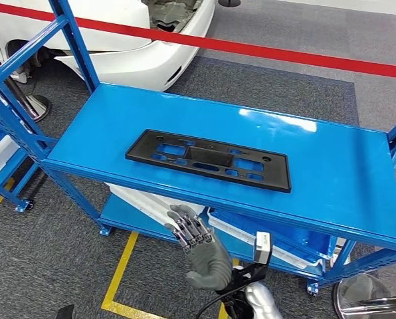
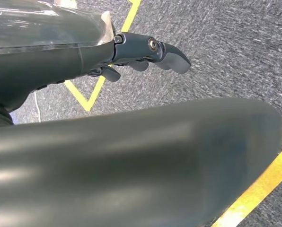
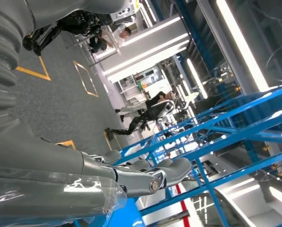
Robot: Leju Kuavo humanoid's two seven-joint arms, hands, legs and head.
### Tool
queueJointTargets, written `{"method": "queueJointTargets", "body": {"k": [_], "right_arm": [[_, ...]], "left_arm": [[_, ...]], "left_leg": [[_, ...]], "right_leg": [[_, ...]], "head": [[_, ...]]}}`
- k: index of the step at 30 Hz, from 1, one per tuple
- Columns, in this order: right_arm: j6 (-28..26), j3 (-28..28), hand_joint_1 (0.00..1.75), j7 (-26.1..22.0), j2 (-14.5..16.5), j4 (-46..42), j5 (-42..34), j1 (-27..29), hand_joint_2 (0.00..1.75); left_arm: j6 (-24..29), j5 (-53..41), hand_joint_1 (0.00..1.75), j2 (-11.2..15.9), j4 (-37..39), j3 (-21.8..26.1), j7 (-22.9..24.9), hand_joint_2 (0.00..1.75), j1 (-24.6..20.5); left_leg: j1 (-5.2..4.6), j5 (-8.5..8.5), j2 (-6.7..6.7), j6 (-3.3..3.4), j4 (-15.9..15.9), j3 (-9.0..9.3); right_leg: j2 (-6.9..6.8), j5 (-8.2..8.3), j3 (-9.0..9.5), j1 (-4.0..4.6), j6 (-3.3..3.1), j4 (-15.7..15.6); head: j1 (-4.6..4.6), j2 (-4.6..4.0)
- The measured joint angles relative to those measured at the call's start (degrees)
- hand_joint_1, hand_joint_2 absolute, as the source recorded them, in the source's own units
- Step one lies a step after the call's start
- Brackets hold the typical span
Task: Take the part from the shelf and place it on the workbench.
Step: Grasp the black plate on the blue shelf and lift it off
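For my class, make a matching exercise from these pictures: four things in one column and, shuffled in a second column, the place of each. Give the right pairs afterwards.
Things:
1. black part
2. red tape
3. right hand
4. white car

Places:
A. raised below the shelf's front edge
B. flat on the top of the blue shelf
C. behind the shelf
D. stretched across above the shelf's far side

Pairs: 1-B, 2-D, 3-A, 4-C

This is a big car workshop: a blue metal shelf [image 1: 306,153] on little wheels stands on grey carpet [image 1: 60,259] with yellow floor lines [image 1: 117,276], and a white car [image 1: 135,40] waits behind a red tape [image 1: 286,53] at the top of the frame.
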Motion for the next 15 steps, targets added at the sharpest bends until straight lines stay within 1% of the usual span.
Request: {"method": "queueJointTargets", "body": {"k": [12,15], "right_arm": [[-0.02,0.19,0.0,0.0,-0.37,-1.36,0.08,0.25,1.75],[-0.9,0.4,0.0,-0.04,-0.49,-1.87,0.7,0.36,1.75]], "left_arm": [[0.0,0.0,0.0,0.0,0.01,0.0,-0.05,0.0,-0.01],[0.0,0.05,0.0,0.0,0.01,0.0,-0.18,0.0,-0.01]], "left_leg": [[0.0,0.0,0.0,0.0,0.0,-0.01],[0.0,0.0,0.0,0.0,0.0,0.0]], "right_leg": [[0.0,0.0,0.0,0.0,0.0,0.0],[0.0,0.0,0.0,0.0,0.0,0.0]], "head": [[0.0,0.01],[0.0,0.0]]}}
